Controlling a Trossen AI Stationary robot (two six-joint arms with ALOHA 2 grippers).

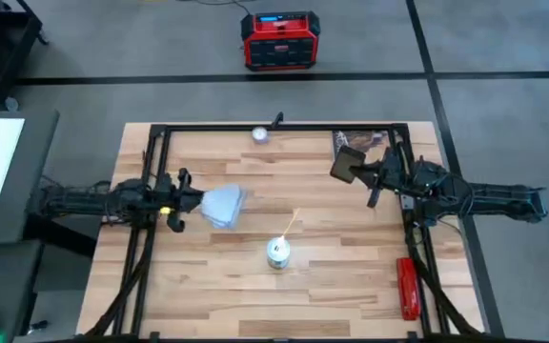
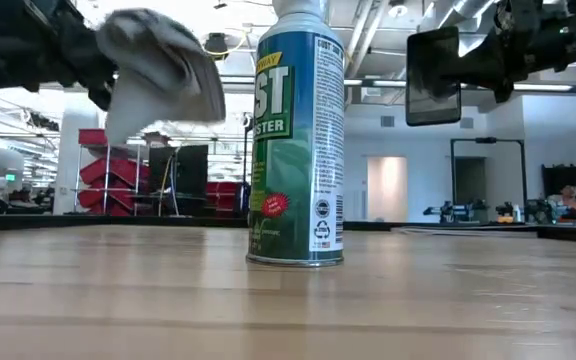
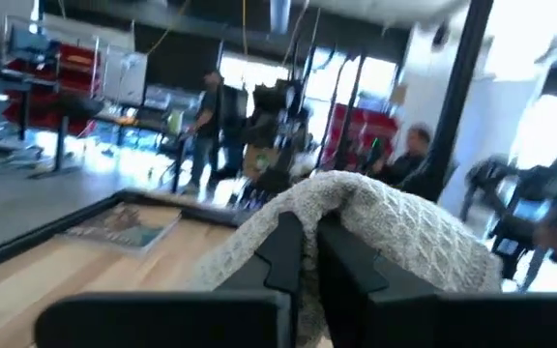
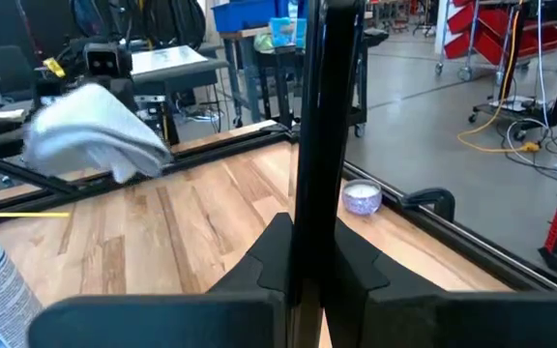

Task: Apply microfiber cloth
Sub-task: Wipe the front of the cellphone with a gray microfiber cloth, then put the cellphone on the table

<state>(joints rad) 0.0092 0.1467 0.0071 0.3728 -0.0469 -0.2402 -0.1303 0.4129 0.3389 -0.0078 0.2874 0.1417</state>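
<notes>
The pale grey-blue microfiber cloth hangs bunched in the air left of the table's middle, with my left gripper shut on it. The black phone is held up at the far right by my right gripper, shut on it. In the low view the cloth and the phone both hang well above the tabletop, on either side of a spray can. My left gripper pinches a bunched fold of the cloth between its two fingers, coming level from the table's left. The cloth is lifted clear and droops slack around and beyond the fingers. My right gripper pinches the phone's thin edge between its two fingers, coming level from the table's right. The phone stands edge-on along the fingers, lifted clear of the table.
A dust spray can with a thin straw stands upright near the table's middle. A printed picture card lies at the far right, a small round tin at the far edge, a red tool at the near right.
</notes>
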